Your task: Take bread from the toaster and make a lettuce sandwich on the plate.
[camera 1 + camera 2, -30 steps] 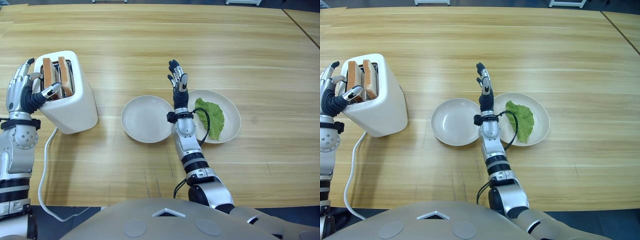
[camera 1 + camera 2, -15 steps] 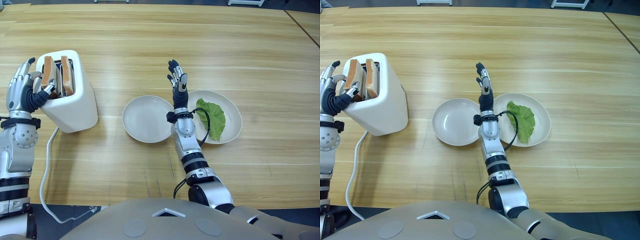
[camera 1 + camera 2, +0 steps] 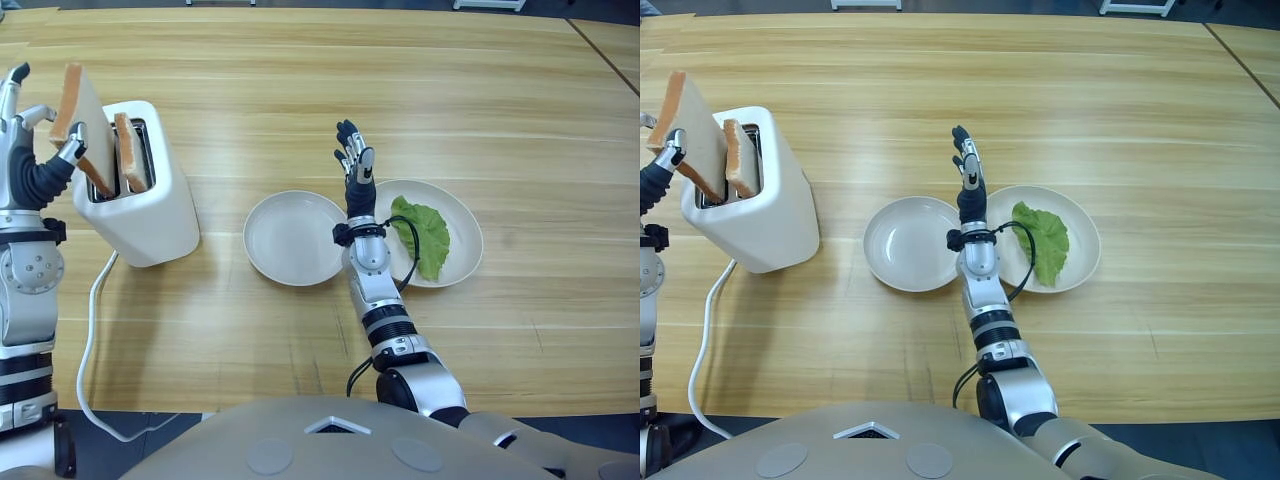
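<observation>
Slip: left robot hand (image 3: 33, 172) pinches tilted bread slice (image 3: 82, 118) at its edge.
Snag: corner may catch in toaster (image 3: 150, 212).
Idle: right robot hand (image 3: 354, 165) spread.

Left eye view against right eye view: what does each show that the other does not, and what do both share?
Left eye view: most of the left hand, with wrist and forearm below it, shut on the bread slice.
Right eye view: the picture's edge cuts off most of that hand, and more table lies right of the lettuce plate.
Both: the slice tilted, lower end at a slot of the toaster; a second slice inside; the empty plate; the lettuce; the open right hand between the plates.
</observation>
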Available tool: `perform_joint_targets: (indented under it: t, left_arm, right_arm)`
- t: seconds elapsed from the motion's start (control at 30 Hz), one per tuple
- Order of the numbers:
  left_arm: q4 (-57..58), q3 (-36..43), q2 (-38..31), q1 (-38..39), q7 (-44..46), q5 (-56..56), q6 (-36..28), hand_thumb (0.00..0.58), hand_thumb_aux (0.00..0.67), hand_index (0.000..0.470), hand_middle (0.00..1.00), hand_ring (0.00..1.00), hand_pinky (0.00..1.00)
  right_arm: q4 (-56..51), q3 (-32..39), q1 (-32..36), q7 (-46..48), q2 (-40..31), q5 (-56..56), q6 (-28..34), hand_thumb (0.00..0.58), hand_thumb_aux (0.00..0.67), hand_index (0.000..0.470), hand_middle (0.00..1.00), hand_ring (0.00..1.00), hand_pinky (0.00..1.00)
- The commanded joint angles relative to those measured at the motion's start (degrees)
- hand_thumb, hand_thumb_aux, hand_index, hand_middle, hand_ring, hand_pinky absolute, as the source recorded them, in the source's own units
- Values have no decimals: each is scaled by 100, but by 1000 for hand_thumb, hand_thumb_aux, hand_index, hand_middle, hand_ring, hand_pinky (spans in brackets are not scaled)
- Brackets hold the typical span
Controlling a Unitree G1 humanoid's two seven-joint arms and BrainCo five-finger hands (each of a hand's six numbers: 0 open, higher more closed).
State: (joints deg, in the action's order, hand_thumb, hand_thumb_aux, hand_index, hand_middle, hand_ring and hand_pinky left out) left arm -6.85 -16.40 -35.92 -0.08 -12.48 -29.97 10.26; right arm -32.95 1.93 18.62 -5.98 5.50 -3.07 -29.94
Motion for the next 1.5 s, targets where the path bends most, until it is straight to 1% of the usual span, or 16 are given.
perform_joint_targets:
  t: [0.03, 0.33, 0.47, 0.6, 0.83, 1.03, 1.13, 1.23, 1.37, 1.5]
  left_arm:
    - [-49, -3, -28, -115, 63, -28, -5, 580, 670, 470, 0, 0, 0]
    - [146, 20, -281, -778, 134, -159, -74, 580, 670, 470, 0, 0, 0]
    - [613, 178, -526, -1357, 278, -151, 2, 580, 670, 470, 0, 0, 0]
    - [1027, 285, -599, -1784, 564, 197, 144, 580, 670, 470, 0, 0, 0]
    - [930, 223, -602, -2159, 721, 524, 268, 580, 670, 470, 0, 0, 0]
    - [448, 207, -565, -2602, 1154, 1077, 199, 580, 670, 470, 0, 0, 0]
    - [75, 306, -455, -2712, 1498, 1440, 80, 580, 670, 470, 0, 0, 0]
    - [-336, 563, -227, -2738, 1872, 1808, -124, 580, 670, 470, 0, 0, 0]
    - [-632, 1282, 353, -2701, 2258, 2104, -394, 580, 670, 470, 0, 0, 0]
    - [-319, 2088, 1075, -2494, 2470, 2137, -427, 580, 670, 470, 0, 0, 0]
  right_arm:
    - [-46, -10, 43, -32, 108, 19, -7, 0, 0, 0, 0, 0, 0]
    - [-60, 2, 48, -48, 137, 33, -31, 0, 0, 0, 0, 0, 0]
    - [-69, 7, 77, -51, 143, 37, -35, 0, 0, 0, 0, 0, 0]
    - [-81, 10, 87, -71, 159, 32, -49, 0, 0, 0, 0, 0, 0]
    - [-48, -7, 82, -80, 148, 48, -51, 0, 0, 0, 0, 0, 0]
    - [107, -97, 94, -130, 124, 123, -98, 0, 0, 0, 0, 0, 0]
    - [330, -238, 75, -192, 78, 217, -185, 0, 0, 0, 0, 0, 0]
    - [665, -485, 60, -279, -45, 351, -265, 0, 0, 0, 0, 0, 0]
    - [1147, -972, 97, -436, -343, 532, -263, 0, 0, 0, 0, 0, 0]
    - [1398, -1272, 131, -489, -616, 581, -196, 0, 0, 0, 0, 0, 0]
